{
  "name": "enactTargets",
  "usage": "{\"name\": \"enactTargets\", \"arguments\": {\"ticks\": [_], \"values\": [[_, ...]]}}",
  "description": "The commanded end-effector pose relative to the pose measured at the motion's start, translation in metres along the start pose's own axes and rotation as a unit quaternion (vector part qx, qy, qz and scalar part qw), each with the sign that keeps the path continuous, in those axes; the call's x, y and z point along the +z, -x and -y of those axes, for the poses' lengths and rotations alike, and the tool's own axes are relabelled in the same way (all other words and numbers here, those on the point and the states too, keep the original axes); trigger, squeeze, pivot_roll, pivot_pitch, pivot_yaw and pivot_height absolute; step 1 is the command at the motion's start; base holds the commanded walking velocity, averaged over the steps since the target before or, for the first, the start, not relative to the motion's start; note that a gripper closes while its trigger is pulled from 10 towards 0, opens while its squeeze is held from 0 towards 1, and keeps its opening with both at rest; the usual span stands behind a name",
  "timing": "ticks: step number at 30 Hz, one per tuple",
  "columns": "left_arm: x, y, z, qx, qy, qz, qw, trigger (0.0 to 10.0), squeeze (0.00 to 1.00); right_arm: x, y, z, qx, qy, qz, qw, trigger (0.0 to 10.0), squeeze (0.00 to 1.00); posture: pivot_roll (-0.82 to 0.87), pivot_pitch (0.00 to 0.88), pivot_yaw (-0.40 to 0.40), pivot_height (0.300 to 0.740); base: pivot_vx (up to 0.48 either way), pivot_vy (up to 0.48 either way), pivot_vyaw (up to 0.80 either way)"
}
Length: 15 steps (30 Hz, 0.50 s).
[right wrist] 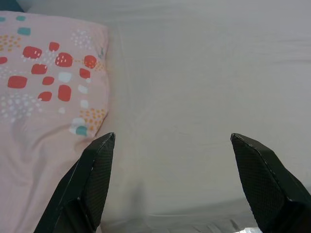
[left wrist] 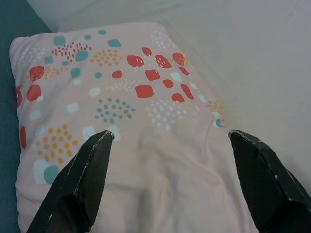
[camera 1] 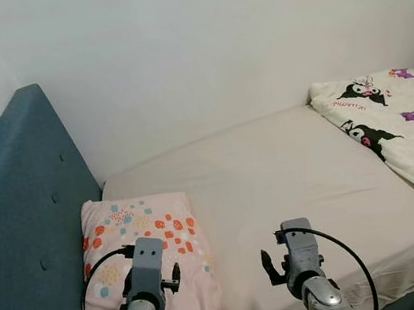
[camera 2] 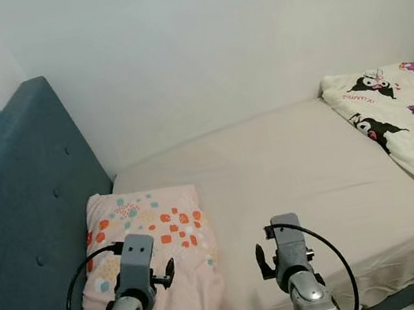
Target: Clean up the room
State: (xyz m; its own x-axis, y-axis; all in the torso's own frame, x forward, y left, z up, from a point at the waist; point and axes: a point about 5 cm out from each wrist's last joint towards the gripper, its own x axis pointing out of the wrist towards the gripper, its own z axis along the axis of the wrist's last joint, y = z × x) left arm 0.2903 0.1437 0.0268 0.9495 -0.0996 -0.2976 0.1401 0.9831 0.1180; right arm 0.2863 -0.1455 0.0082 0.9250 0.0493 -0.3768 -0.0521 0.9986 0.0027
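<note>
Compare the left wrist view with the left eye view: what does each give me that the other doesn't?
The left wrist view alone gives the open left pincer close up, its fingers spread above the pink patterned pillow. The left eye view alone adds the rest of the blue headboard, the cartoon-print blanket at the bed's far right, the white wall and the right arm over the beige sheet. Both show the pillow, the sheet beside it and a strip of headboard.

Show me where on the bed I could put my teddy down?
The big bare patch of sheet lies between the pillow and the cartoon blanket. It is crowded by the headboard, where the pillow lies under the open left hand. The right hand hangs open over bare sheet.
</note>
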Motion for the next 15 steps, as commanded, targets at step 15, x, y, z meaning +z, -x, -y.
{"name": "enactTargets", "arguments": {"ticks": [15], "values": [[0.0010,0.0003,-0.0010,0.012,0.008,-0.001,1.000,10.0,0.00,0.0039,-0.0007,-0.0027,0.011,0.003,0.020,1.000,10.0,0.00,-0.02,0.000,0.018,0.740,0.000,-0.313,0.56]]}}
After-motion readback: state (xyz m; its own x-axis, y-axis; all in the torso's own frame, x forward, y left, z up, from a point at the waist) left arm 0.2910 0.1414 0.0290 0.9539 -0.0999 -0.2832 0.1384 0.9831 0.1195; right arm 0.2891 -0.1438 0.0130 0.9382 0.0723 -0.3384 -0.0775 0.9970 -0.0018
